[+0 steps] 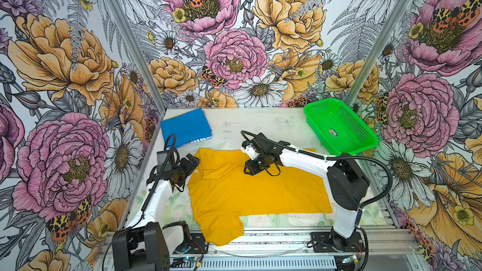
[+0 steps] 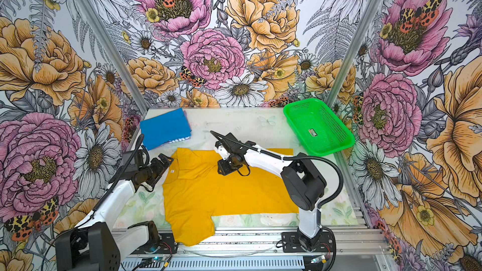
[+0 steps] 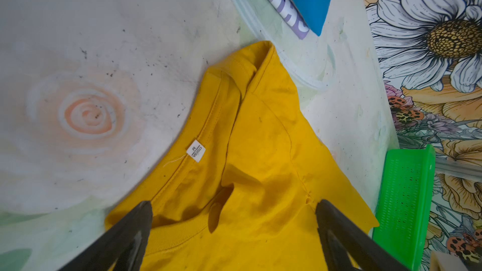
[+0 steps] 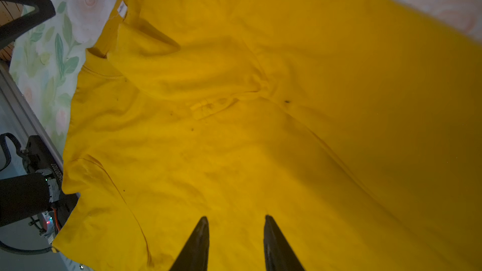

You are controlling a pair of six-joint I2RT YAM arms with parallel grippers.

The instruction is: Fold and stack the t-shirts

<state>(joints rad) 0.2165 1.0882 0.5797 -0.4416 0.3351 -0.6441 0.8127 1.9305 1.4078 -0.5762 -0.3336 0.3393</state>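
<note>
The mustard-yellow shirt (image 1: 255, 191) lay spread across the table (image 1: 260, 123). The blue shirt (image 1: 186, 126) sat folded just beyond its collar corner. I judged the cloth light and limp, quick to bunch, and best pinched at a hem or shoulder seam. My left end effector (image 3: 234, 204) gaped wide over the collar. The right end effector (image 4: 236, 220) stood narrowed over the chest, and I couldn't tell whether it had cloth.
</note>
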